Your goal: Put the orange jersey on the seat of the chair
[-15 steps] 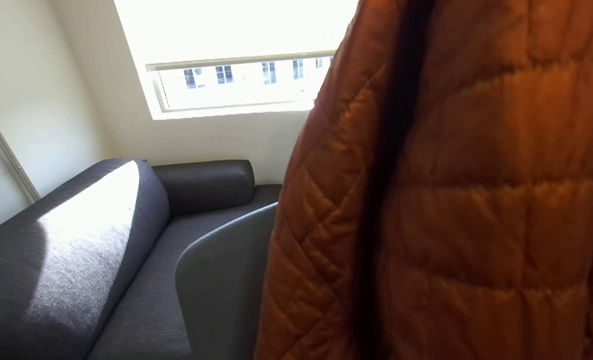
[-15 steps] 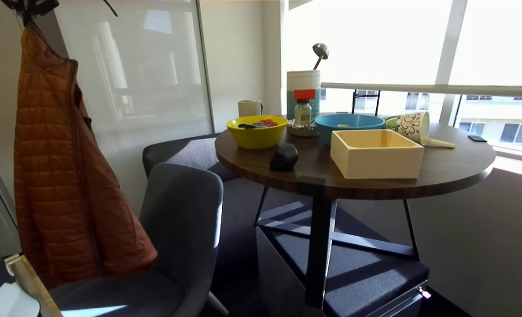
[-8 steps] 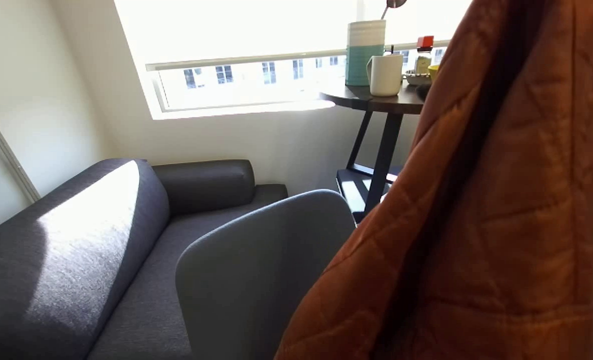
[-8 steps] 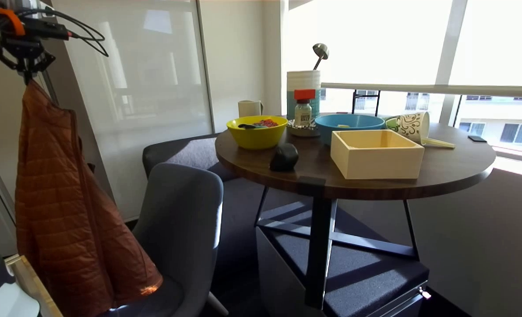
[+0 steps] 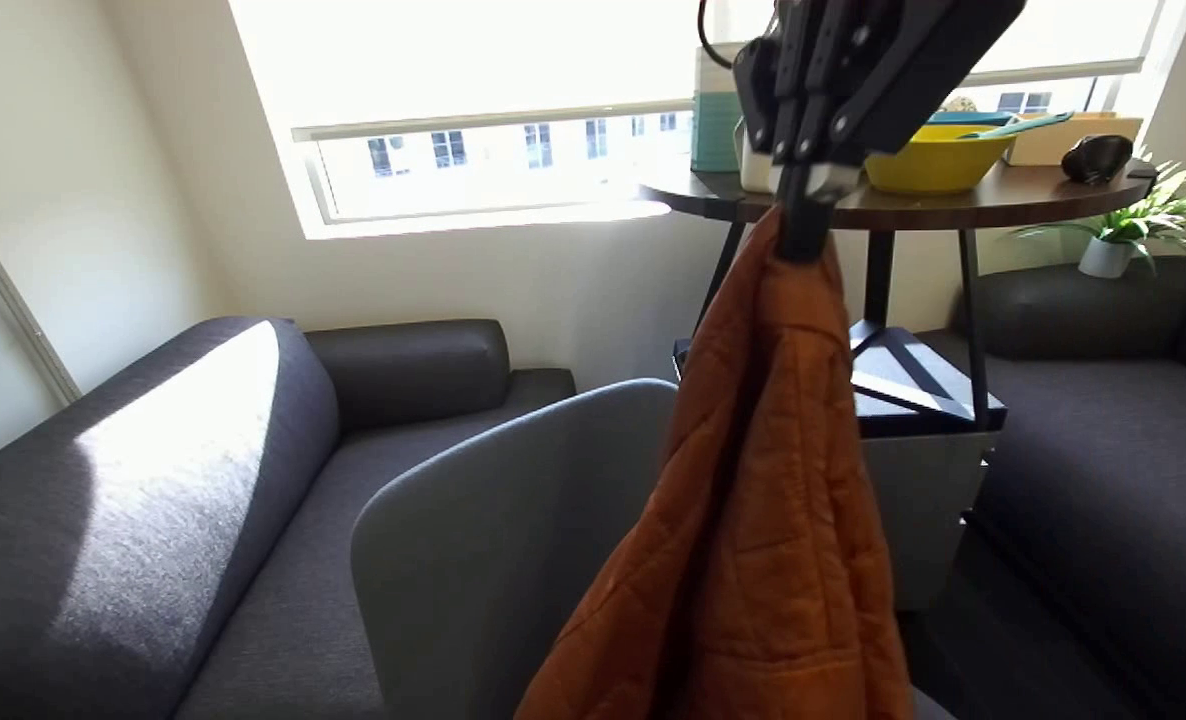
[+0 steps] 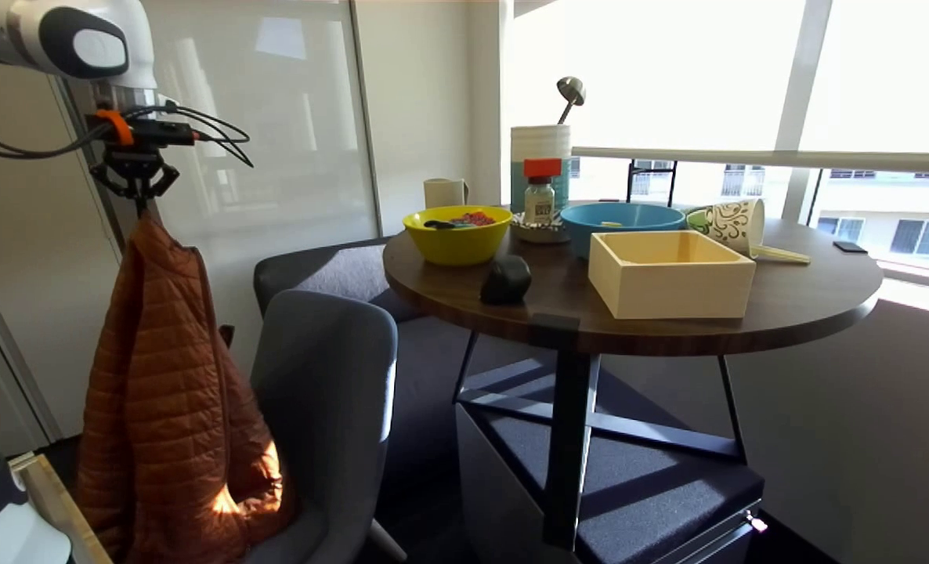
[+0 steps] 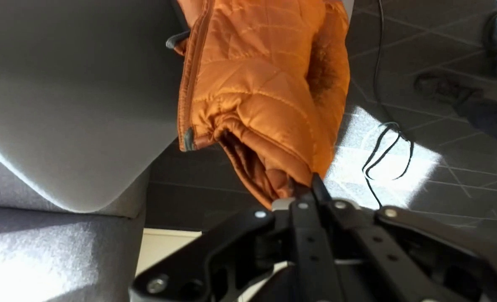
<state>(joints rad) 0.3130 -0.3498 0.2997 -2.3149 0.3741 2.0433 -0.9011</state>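
Note:
The orange jersey [image 6: 175, 392] hangs in soft folds from my gripper, beside the grey chair [image 6: 323, 368]. My gripper [image 6: 141, 205] is shut on the jersey's top edge, above the height of the backrest. In an exterior view the gripper [image 5: 801, 235] and jersey [image 5: 783, 540] stand in front of the chair's backrest [image 5: 513, 540]. The jersey's lower part is over the seat and bunches near the backrest. It hides most of the seat, and its lowest edge is out of view. In the wrist view the jersey [image 7: 261, 79] hangs from the fingertips [image 7: 305, 188], with the backrest [image 7: 64, 138] alongside.
A round table [image 6: 793, 313] with a yellow bowl [image 6: 457, 239], a blue bowl [image 6: 621, 219] and a cream box [image 6: 668, 290] stands beyond the chair. A dark grey sofa [image 5: 283, 590] is behind the chair. A wooden edge [image 6: 61, 505] is by the robot base. Cables [image 7: 386, 151] lie on the floor.
My gripper has come down and moved towards the chair, carrying the jersey. The jersey's lower part now bunches at the chair. The gripper has come into sight in one exterior view.

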